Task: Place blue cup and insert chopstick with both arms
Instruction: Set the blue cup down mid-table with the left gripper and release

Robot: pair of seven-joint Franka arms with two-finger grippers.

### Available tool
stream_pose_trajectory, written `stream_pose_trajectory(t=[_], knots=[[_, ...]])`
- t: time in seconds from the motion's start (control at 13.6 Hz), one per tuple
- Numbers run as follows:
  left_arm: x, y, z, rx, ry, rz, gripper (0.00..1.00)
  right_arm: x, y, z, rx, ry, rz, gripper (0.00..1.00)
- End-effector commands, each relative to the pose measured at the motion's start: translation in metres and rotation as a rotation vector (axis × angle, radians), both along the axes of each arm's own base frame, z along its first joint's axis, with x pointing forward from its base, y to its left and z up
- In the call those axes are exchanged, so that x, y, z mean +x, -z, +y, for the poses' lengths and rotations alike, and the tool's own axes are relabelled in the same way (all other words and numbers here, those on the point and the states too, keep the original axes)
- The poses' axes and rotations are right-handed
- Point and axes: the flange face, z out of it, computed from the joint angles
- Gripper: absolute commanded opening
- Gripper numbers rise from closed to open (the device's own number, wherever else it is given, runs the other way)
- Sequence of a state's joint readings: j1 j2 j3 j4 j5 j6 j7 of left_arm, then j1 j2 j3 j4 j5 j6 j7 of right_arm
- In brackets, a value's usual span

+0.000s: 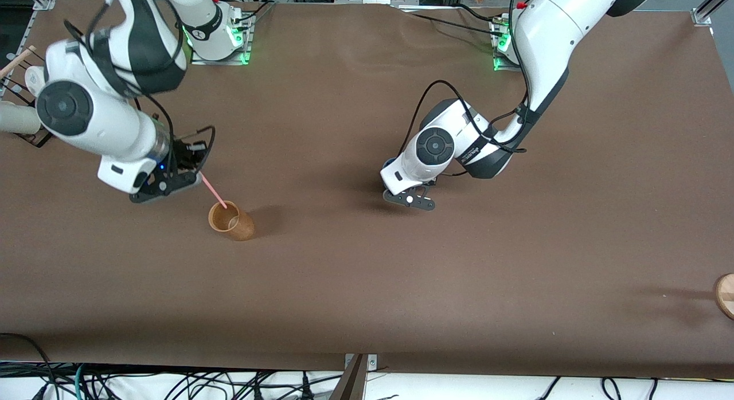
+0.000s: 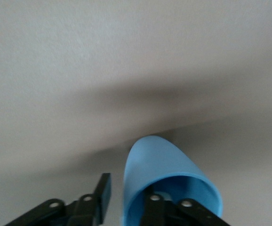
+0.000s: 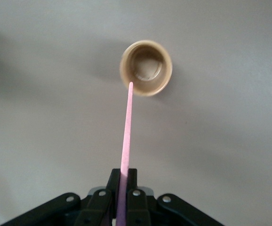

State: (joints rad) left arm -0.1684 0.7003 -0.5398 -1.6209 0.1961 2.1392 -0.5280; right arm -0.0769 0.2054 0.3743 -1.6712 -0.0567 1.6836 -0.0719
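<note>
A: Front?
B: Right gripper (image 1: 182, 176) clamps the chopstick (image 1: 213, 193), tip over the brown cup (image 1: 231, 221).
A: Left wrist?
B: Left gripper (image 2: 126, 200) is letting go of the blue cup's (image 2: 162, 165) rim; light, slippery, probably squashable.
A: Right wrist?
B: Chopstick looks stiff, gripped by one end.

The front view looks down from high across the brown table (image 1: 367, 285), facing both arm bases at the frame's top; each wrist view looks past its own fingers, the left close to the tabletop, the right from well above it. The right wrist view shares the wooden cup (image 3: 146, 67) with the front view.
</note>
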Motion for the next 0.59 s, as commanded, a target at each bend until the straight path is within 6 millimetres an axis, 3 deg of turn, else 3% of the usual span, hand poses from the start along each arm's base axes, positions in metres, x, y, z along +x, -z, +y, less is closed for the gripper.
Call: stream_pose_trajectory(t=[0.0, 0.15, 0.29, 0.51], knots=[[0.011, -0.035, 0.006, 0.01, -0.009, -0.073, 1.0, -0.014, -0.041, 0.019, -0.007, -0.032, 0.027, 0.0], [0.02, -0.09, 0.028, 0.034, -0.03, -0.123, 1.0, -0.026, -0.049, 0.04, 0.011, 0.034, 0.053, 0.0], [0.037, -0.153, 0.065, 0.048, -0.065, -0.173, 1.0, -0.035, -0.046, 0.067, 0.019, 0.11, 0.071, 0.0], [0.058, -0.218, 0.13, 0.123, -0.005, -0.133, 1.0, -0.054, -0.031, 0.135, 0.013, 0.188, 0.064, 0.0]])
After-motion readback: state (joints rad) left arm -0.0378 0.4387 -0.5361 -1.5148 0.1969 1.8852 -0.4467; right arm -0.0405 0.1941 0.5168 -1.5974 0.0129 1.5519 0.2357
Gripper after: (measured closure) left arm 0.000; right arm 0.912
